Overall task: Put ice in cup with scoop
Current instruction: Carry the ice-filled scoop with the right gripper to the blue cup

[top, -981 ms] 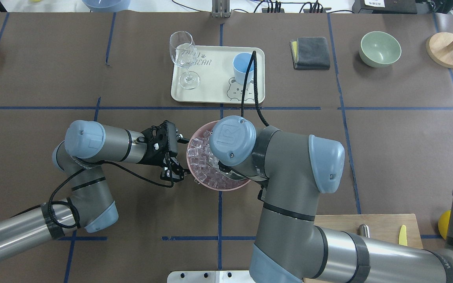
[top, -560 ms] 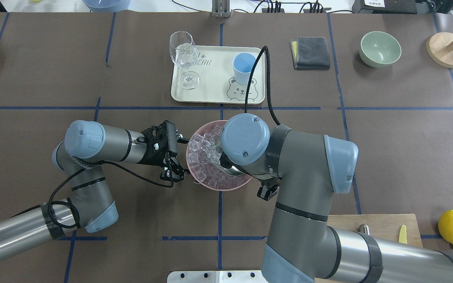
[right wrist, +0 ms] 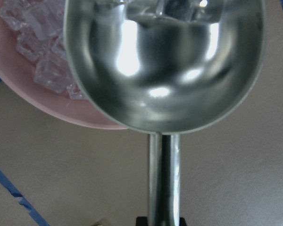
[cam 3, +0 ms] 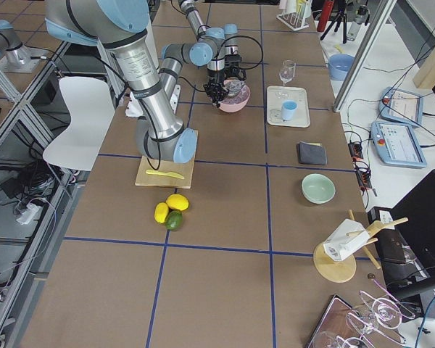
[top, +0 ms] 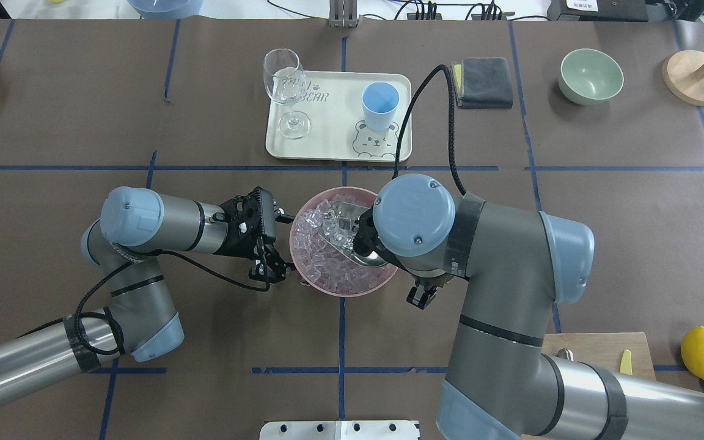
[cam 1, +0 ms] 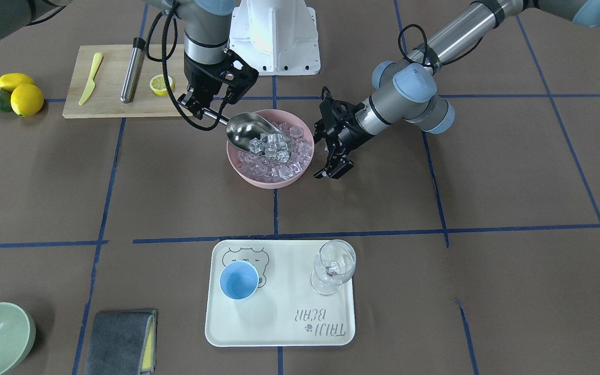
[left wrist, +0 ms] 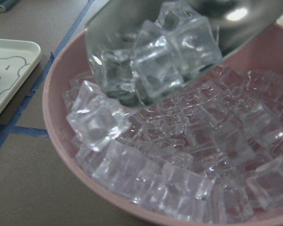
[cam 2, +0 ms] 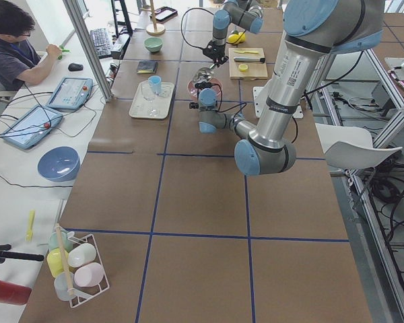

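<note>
Right claw point(cam 1: 201, 110) is clamping the scoop point(cam 1: 250, 133), which is holding heaped ice point(cam 1: 271, 145). Tilting toward the cup point(cam 1: 238, 279) at 6 o'clock risks spillage. Left claw point(cam 1: 334, 171) is hanging apart.

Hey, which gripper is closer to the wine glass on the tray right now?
Left. The left gripper hangs beside the pink bowl, straight across from the wine glass. The right gripper, holding the scoop, is past the bowl's opposite side, farther away.
</note>
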Controlling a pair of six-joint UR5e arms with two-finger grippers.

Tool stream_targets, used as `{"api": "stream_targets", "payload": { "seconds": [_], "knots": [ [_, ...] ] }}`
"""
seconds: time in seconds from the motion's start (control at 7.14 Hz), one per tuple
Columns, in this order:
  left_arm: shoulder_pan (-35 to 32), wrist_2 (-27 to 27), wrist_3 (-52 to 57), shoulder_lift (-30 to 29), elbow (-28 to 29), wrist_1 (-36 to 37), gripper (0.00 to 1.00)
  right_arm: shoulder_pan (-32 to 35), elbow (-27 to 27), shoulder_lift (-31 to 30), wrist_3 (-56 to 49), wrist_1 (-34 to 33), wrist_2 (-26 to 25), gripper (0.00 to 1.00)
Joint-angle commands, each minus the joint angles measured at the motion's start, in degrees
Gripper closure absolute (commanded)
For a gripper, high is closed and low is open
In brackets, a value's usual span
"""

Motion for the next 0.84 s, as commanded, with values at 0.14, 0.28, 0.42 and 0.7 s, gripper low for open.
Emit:
{"api": "stream_targets", "payload": {
  "seconds": [0.14,0.28,0.42,0.7],
  "knots": [
    [0.0,0.0,-0.1,0.0,-0.1,-0.1,0.00,9.2,1.4,-0.6,4.5,-0.6,11.4,1.00],
    [0.0,0.0,-0.1,0.0,-0.1,-0.4,0.00,12.2,1.3,-0.5,7.4,-1.3,13.9,1.00],
    [0.0,0.0,-0.1,0.0,0.0,-0.4,0.00,14.1,1.0,0.4,7.6,-5.1,15.4,1.00],
    [0.0,0.0,-0.1,-0.1,-0.1,-0.4,0.00,18.6,-4.1,2.3,7.6,-5.7,16.8,1.00]
  ]
}}
